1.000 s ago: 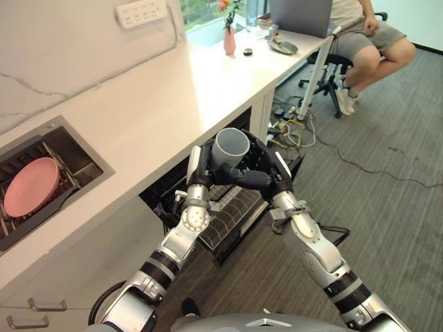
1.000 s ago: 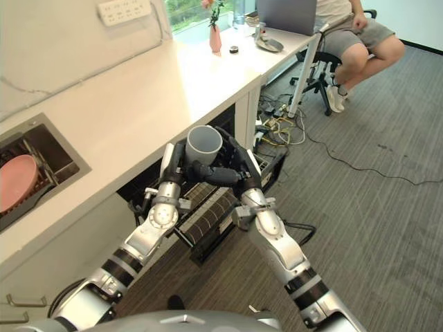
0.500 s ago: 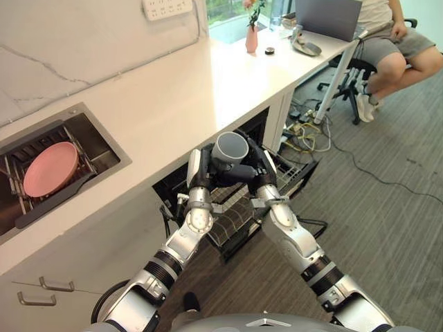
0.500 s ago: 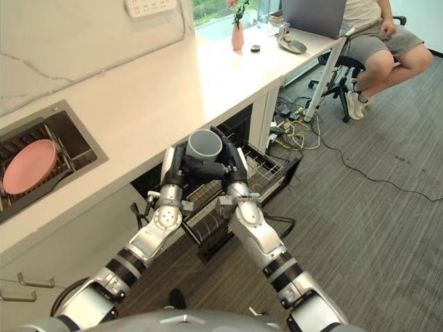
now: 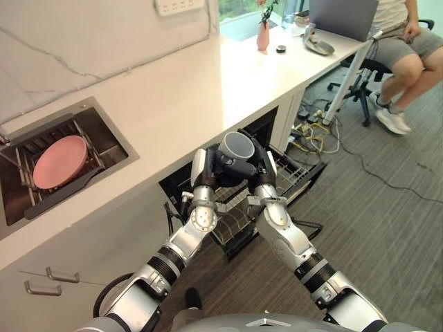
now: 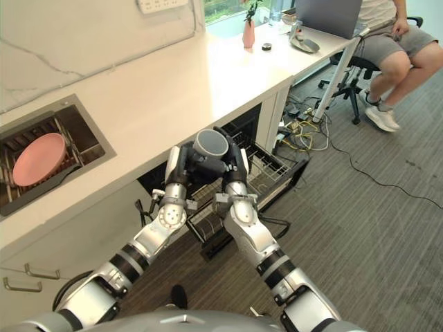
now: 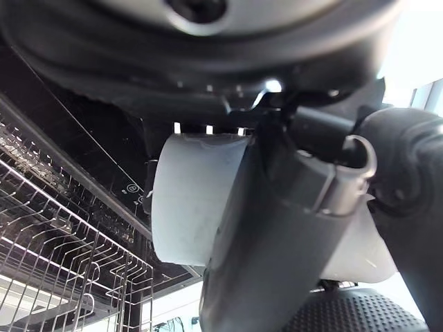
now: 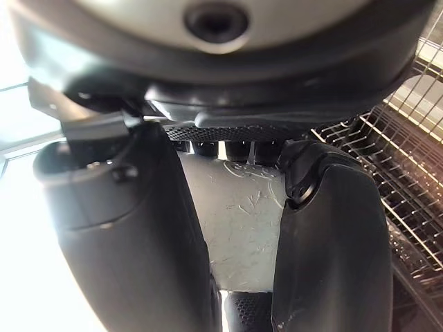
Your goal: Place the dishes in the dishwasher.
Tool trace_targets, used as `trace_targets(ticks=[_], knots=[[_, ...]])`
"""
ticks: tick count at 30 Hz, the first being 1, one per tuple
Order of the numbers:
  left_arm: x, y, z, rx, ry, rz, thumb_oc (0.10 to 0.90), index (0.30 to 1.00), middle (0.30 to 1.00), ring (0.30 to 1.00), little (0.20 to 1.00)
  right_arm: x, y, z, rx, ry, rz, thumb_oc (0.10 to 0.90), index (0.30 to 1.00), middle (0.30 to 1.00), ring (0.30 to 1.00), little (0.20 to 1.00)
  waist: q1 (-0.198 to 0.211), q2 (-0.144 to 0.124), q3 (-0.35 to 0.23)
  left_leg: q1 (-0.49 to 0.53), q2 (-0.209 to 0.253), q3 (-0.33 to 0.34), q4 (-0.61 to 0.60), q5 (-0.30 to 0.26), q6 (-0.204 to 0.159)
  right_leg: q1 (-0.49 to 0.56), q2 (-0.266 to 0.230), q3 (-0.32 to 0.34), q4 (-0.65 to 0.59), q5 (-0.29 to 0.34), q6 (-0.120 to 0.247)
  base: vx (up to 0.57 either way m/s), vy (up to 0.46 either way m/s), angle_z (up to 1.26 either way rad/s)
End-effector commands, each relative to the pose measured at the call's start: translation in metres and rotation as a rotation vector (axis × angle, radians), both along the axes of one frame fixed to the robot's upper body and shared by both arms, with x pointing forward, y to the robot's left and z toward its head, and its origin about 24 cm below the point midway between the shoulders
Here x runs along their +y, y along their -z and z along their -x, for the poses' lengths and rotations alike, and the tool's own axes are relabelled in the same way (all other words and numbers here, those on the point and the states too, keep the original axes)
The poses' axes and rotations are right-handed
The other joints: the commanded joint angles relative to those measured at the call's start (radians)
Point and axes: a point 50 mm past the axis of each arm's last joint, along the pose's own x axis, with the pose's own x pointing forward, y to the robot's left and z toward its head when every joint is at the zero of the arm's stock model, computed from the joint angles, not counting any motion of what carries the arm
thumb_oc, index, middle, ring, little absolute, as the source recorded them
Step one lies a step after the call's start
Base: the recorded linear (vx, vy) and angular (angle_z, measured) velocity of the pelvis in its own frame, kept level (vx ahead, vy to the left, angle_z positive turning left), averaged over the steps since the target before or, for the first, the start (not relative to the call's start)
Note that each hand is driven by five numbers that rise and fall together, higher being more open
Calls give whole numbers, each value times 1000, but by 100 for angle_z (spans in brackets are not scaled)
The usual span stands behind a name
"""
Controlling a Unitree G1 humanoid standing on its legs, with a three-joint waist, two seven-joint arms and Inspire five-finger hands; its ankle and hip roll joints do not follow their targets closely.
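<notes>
Grey cup (image 5: pixel 237 145) held in the left hand, mouth tilted up toward the camera, just above the pulled-out dishwasher rack (image 5: pixel 280 181) and in front of the tabletop (image 5: pixel 166 90) edge; left hand (image 5: pixel 203 164) on the cup's left side, fingers curled round the wall, wrist view confirms the cup (image 7: pixel 194 200) pressed against the palm with the thumb across it; right hand (image 5: pixel 260 164) on the cup's right side, fingers not yet closed onto it, its wrist view shows the cup wall (image 8: pixel 242 228) framed between thumb and fingers with wire rack behind; left hand closed on the cup, right hand still closing; cup is clear of the rack, not resting on any wire; rack sits out of the dark dishwasher opening (image 5: pixel 187 183) under the tabletop; pink plate (image 5: pixel 59 161) stands tilted in the sink (image 5: pixel 104 131), well apart to the left; wall socket strip (image 5: pixel 178 5) on the backsplash; pink vase (image 5: pixel 263 36) with flowers at the far end of the tabletop; person (image 5: pixel 408 48) seated on a chair near a laptop (image 5: pixel 342 14); cables (image 5: pixel 315 131) on the carpet beside the desk leg.
</notes>
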Motion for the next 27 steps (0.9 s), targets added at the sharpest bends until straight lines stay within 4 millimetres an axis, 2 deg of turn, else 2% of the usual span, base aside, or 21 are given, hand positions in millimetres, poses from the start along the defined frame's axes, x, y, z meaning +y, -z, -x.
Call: trace_targets(ticks=[1, 7, 8, 9, 10, 14, 15, 18, 21, 22, 24, 27], knots=[[-67, -76, -7, -319, 291, 122, 400, 300, 300, 300, 300, 23, -96, -29, -338, 29, -250, 400, 300, 300, 300, 300, 21, -17, -6, 13, -1, -3, 3, -51, -13, 16, -37, -24, 20, -12, 27, -10, 11, 8], [-70, -75, -4, -320, 306, 131, 400, 300, 300, 300, 300, 14, -105, -29, -388, 121, -231, 400, 300, 300, 300, 300, 23, -13, -10, 15, -6, -10, 3, -54, -11, 24, -41, -36, 20, -16, 28, -1, 2, 2], [-71, -74, -3, -317, 309, 132, 664, 695, 695, 695, 695, 11, -108, -29, -405, 156, -225, 400, 300, 300, 300, 300, 24, -13, -11, 16, -7, -12, 3, -54, -11, 28, -41, -39, 20, -18, 27, 0, -1, 5], [-71, -73, -2, -316, 310, 130, 718, 778, 778, 778, 778, 8, -111, -28, -424, 181, -210, 400, 300, 300, 300, 300, 24, -12, -11, 17, -8, -13, 3, -55, -11, 29, -42, -40, 20, -19, 26, 0, -4, 7], [-70, -73, -2, -318, 308, 126, 800, 900, 900, 900, 900, 6, -113, -28, -439, 205, -194, 400, 300, 300, 300, 300, 24, -12, -11, 17, -8, -14, 3, -55, -10, 31, -42, -41, 20, -20, 26, -2, -10, 6], [-68, -70, 0, -321, 309, 111, 800, 900, 900, 900, 900, -3, -120, -27, -508, 309, -83, 400, 300, 300, 300, 300, 25, -12, -12, 17, -10, -20, 3, -55, -10, 36, -41, -46, 20, -23, 24, -3, -11, 8], [-64, -66, 2, -323, 310, 88, 800, 900, 900, 900, 900, -15, -126, -28, -578, 398, 47, 400, 300, 300, 300, 300, 27, -12, -11, 15, -11, -26, 3, -54, -10, 40, -40, -51, 20, -26, 23, -5, -18, 11], [-55, -61, 4, -327, 310, 54, 800, 900, 900, 900, 900, -33, -126, -28, -620, 488, 161, 400, 300, 300, 300, 300, 31, -15, -12, 15, -13, -35, 3, -56, -10, 46, -37, -58, 20, -29, 21, 5, -19, 10], [-41, -56, 7, -319, 295, 28, 800, 900, 900, 900, 900, -52, -121, -28, -611, 559, 205, 400, 300, 300, 300, 300, 38, -17, -13, 15, -15, -42, 3, -56, -11, 52, -33, -61, 20, -33, 18, 9, -17, 5], [-41, -56, 7, -318, 296, 28, 800, 900, 900, 900, 900, -52, -121, -28, -610, 559, 205, 400, 300, 300, 300, 300, 37, -17, -14, 15, -15, -43, 3, -56, -11, 52, -33, -62, 20, -33, 17, 6, -16, 3], [-17, -45, 11, -290, 257, -11, 800, 900, 900, 900, 900, -71, -113, -28, -586, 619, 247, 400, 300, 300, 300, 300, 50, -20, -14, 16, -17, -50, 3, -56, -12, 61, -29, -66, 20, -39, 13, 10, -36, 1], [8, -31, 18, -246, 210, -60, 800, 900, 900, 900, 900, -85, -107, -27, -561, 655, 270, 400, 300, 300, 300, 300, 62, -26, -14, 17, -18, -56, 3, -56, -13, 68, -25, -70, 20, -44, 9, -1, -44, 5]])
